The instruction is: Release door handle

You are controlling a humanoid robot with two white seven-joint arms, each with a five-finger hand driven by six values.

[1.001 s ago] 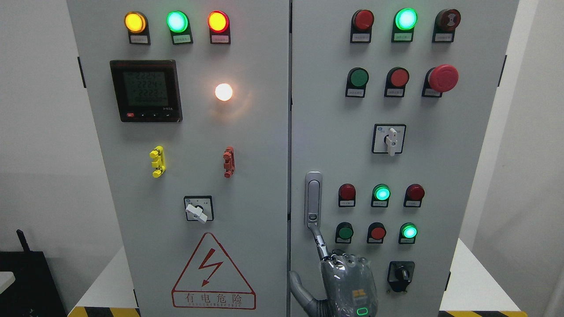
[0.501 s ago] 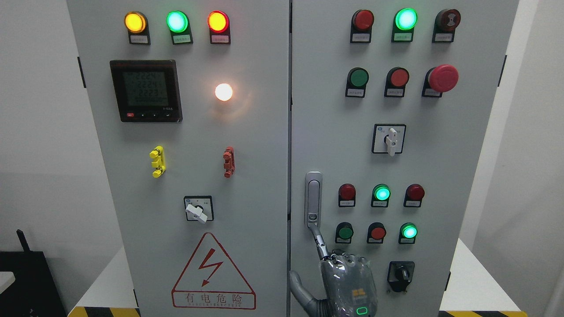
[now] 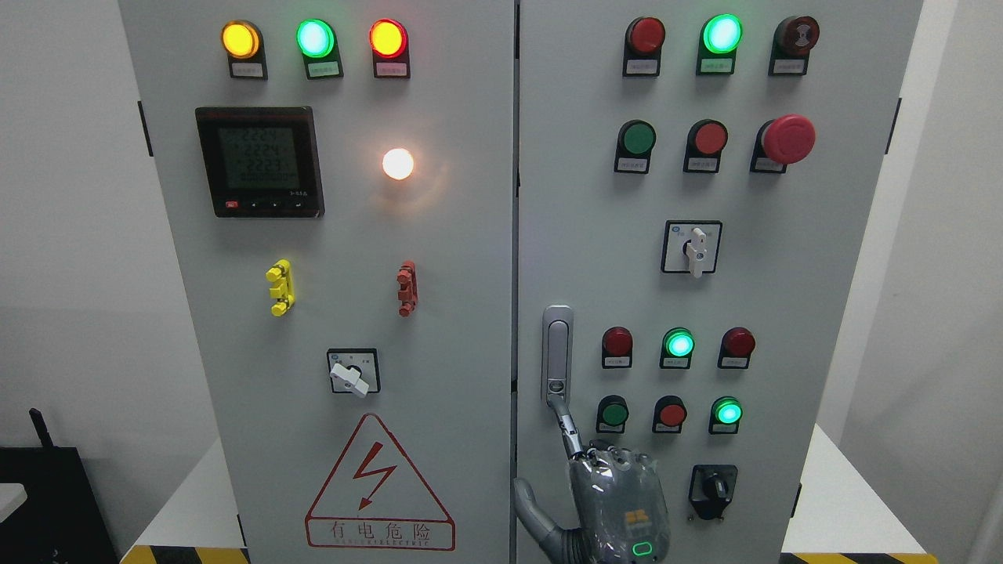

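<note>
The grey door handle (image 3: 557,352) stands upright at the left edge of the cabinet's right door (image 3: 783,298), with a round lock at its lower end. My right hand (image 3: 619,501) comes up from the bottom edge just below it, back towards the camera. Its index finger (image 3: 566,427) points up and left, and the tip touches the handle's bottom end. The other fingers are curled at the knuckles, the thumb (image 3: 529,505) sticks out to the left, and the hand grasps nothing. The left hand is out of view.
Round push buttons and lit green lamps (image 3: 678,344) sit just right of the handle. A black rotary switch (image 3: 713,489) is beside my hand. The left door (image 3: 470,313) carries a meter (image 3: 259,161), a white selector switch (image 3: 352,374) and a red warning triangle (image 3: 379,486).
My right hand has stayed in place, the index fingertip still at the handle's lower end. The meter's digits have changed.
</note>
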